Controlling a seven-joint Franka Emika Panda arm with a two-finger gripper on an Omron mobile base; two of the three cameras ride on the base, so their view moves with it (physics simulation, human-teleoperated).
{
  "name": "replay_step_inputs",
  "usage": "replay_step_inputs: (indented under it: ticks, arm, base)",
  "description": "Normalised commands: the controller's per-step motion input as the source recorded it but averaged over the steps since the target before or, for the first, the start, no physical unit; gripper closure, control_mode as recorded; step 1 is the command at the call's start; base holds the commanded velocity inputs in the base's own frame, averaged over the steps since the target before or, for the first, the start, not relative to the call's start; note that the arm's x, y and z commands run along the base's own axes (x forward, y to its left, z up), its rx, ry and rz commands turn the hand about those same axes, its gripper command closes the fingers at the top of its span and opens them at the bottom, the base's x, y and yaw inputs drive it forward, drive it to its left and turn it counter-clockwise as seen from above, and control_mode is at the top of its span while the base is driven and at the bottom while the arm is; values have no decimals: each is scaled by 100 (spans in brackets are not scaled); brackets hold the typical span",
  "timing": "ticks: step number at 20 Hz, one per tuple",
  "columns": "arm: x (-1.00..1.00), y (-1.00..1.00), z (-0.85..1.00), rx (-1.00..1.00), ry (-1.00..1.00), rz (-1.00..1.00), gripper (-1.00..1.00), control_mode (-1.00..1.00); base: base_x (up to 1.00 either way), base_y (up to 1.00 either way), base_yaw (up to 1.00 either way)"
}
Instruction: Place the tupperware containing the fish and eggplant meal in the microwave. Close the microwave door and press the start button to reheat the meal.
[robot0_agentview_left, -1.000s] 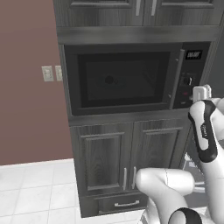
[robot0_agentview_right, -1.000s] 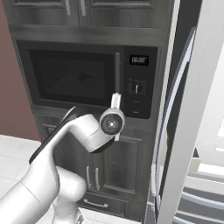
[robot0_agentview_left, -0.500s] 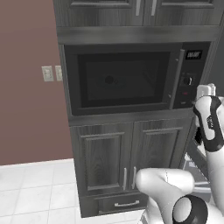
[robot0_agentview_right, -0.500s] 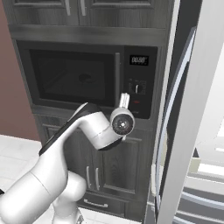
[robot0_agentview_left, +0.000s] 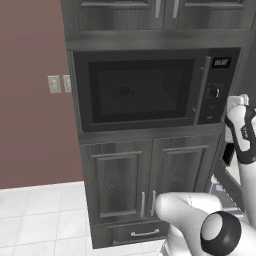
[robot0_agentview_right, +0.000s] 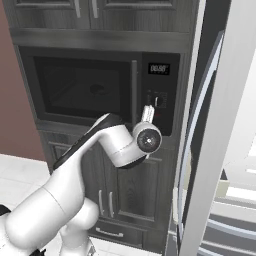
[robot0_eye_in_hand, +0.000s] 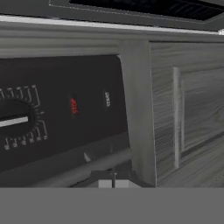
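Now shut claw (robot0_agentview_right: 148, 113) before microwave (robot0_agentview_right: 100, 87) panel

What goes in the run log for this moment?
microwave door: closed | hand: shut, empty, at control panel | start button: not yet pressed

Microwave (robot0_agentview_left: 150, 87): black body. Door (robot0_agentview_left: 135, 90): dark, with a dark glass window and a dark vertical bar handle (robot0_agentview_left: 201, 90). Control panel (robot0_agentview_left: 217, 85): black; display (robot0_agentview_right: 159, 68) shows pale digits; dial (robot0_eye_in_hand: 13, 119) is black with a pale grey pointer and white tick marks; one label (robot0_eye_in_hand: 74, 105) is red, one label (robot0_eye_in_hand: 107, 99) is white.

Cabinets (robot0_agentview_left: 150, 185): dark grey with wood-grain streaks; pulls are silver-grey.

Wall (robot0_agentview_left: 30, 100): dull reddish-brown. Wall plates (robot0_agentview_left: 59, 83): off-white.

Floor (robot0_agentview_left: 40, 220): white tiles with grey joints.

Arm (robot0_agentview_right: 90, 170): white with dark joints.

Fridge (robot0_agentview_right: 230, 125): grey and white.
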Motion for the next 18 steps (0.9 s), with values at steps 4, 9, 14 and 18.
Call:
replay_step_inputs:
  ticks: [4, 9, 14, 18]
  arm:
    - [20, -2, -8, 0, 0, 0, 100, -100]
    - [18, 0, -16, 0, 0, 0, 100, -100]
    - [14, -3, -22, 0, 0, -1, 100, -100]
    - [17, -9, -18, 0, 0, -1, 100, -100]
  base:
    - [0, 0, 0]
    - [0, 0, 0]
    - [0, 0, 0]
    - [0, 0, 0]
